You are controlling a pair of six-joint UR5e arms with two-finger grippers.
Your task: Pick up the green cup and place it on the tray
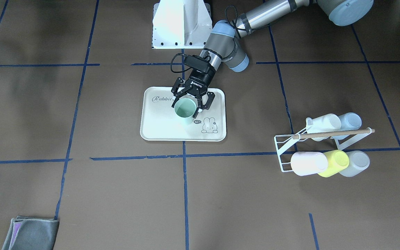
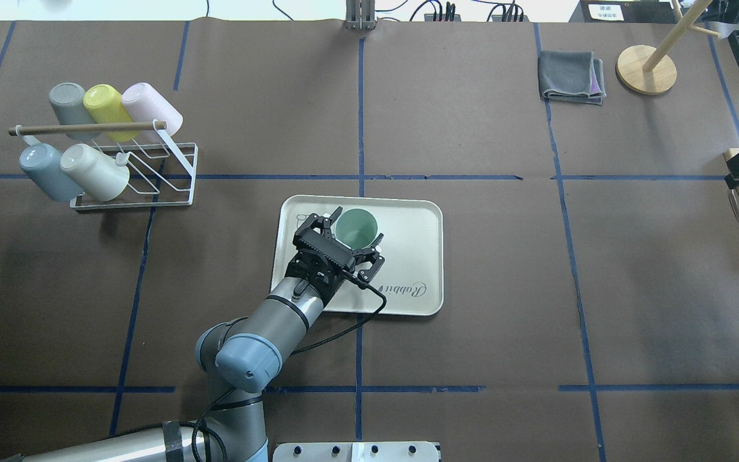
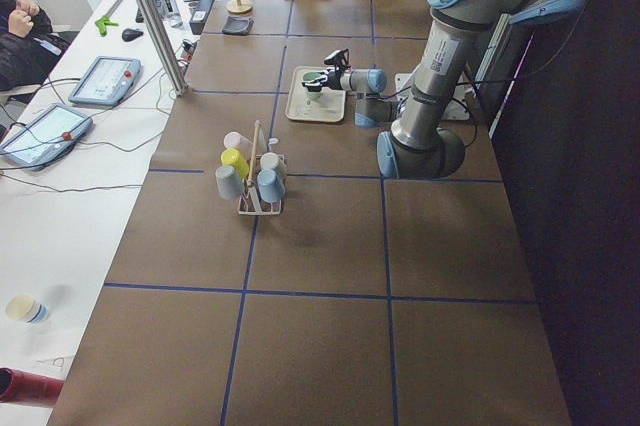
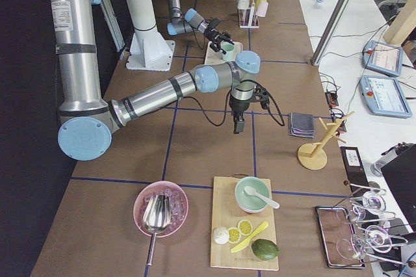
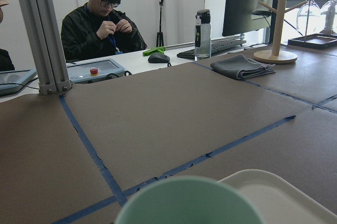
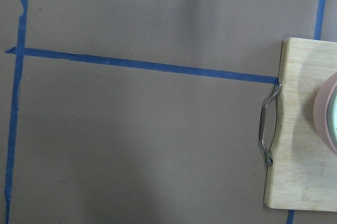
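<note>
While the left gripper (image 1: 186, 106) hangs over the brown, blue-taped table (image 1: 116, 194), the green cup (image 1: 186, 115) stands upright between its fingers (image 1: 207, 102) on the tray (image 1: 158, 122) beneath it, but I cannot tell if they squeeze it.

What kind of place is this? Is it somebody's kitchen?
Most likely a robot lab, not a home kitchen. A robot arm works over a paper-covered table gridded with blue tape, and control tablets with cables sit on the desk beside it.
</note>
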